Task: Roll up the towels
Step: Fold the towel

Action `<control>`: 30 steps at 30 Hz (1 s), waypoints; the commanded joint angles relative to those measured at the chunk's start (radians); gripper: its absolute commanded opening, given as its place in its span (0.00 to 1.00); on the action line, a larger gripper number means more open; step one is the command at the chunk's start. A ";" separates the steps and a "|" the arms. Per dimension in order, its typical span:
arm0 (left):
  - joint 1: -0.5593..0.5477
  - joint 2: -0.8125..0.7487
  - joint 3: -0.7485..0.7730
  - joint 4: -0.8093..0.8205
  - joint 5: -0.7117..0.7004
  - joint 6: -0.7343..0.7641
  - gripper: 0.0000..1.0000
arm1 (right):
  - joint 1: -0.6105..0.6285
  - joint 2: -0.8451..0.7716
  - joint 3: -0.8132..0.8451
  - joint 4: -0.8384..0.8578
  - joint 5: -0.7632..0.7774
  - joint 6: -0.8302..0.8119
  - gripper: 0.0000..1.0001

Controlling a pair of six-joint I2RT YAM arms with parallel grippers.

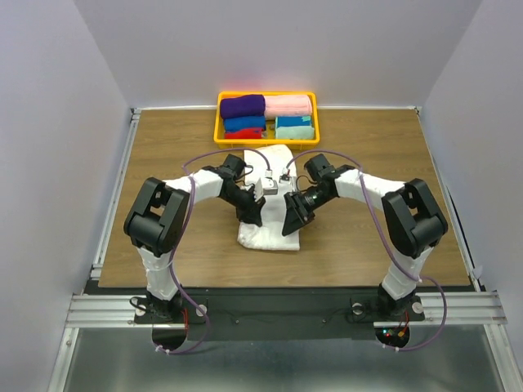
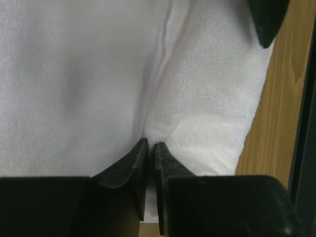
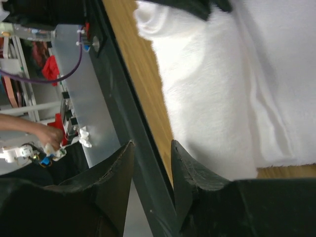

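Mid-counter, the white terry towel (image 1: pixel 270 237) lies flat, its centre hidden under both arms. The left black gripper (image 2: pixel 149 144) is pinched together on a towel crease; the right black gripper (image 3: pixel 152 145) gapes empty at the towel's right side. At the far edge, a yellow plastic basket (image 1: pixel 219 122) holds coloured rolled towels (image 1: pixel 290 104).

The basket (image 1: pixel 217 122) of rolled towels (image 1: pixel 243 106) sits just behind the flat towel (image 1: pixel 270 235); the left gripper (image 1: pixel 255 214) and right gripper (image 1: pixel 292 222) are over its near half.
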 commanded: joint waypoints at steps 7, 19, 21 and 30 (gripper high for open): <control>0.140 -0.098 0.073 -0.108 0.021 -0.004 0.43 | 0.005 0.166 -0.009 0.127 0.117 0.132 0.41; 0.042 -0.586 -0.174 -0.068 -0.272 0.210 0.60 | 0.005 0.205 0.010 0.120 0.102 0.135 0.41; -0.077 -0.675 -0.245 0.017 -0.364 0.230 0.64 | 0.005 0.217 0.020 0.118 0.107 0.132 0.41; -0.430 -0.734 -0.506 0.303 -0.644 0.283 0.83 | 0.007 0.246 0.027 0.107 0.131 0.106 0.41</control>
